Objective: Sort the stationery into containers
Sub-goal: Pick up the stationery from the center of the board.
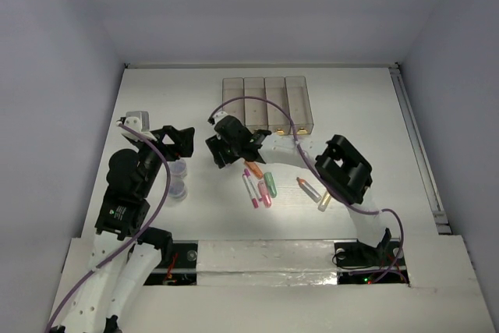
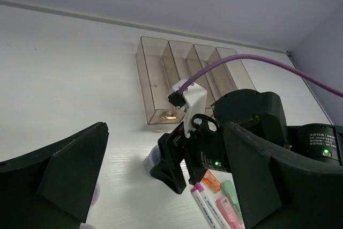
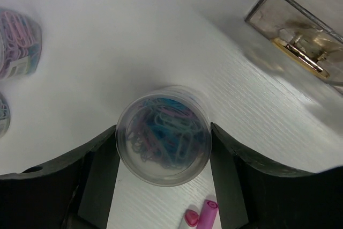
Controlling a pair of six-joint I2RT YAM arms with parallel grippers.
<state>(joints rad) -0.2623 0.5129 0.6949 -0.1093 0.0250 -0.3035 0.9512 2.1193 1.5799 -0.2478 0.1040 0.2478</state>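
Left arm (image 1: 129,193): you have black rounded joint housings up top and white shell links toward the base.
Right arm (image 1: 347,169): same scheme, with one blocky black housing at the elbow and white links either side.
Left gripper (image 1: 181,140): matte black; your wrist view shows two broad wedge-shaped fingers (image 2: 64,175).
Right gripper (image 1: 222,152): matte black body, with a white bracket (image 2: 194,97) on its back carrying a black plug (image 2: 176,99).
Cables: one purple cable (image 1: 160,185) per arm, hanging in a loose loop.
Markings: a label (image 1: 117,210) with small white print on the left arm, too small for you to read.
Lights: green LED (image 2: 216,163) on the right gripper body.
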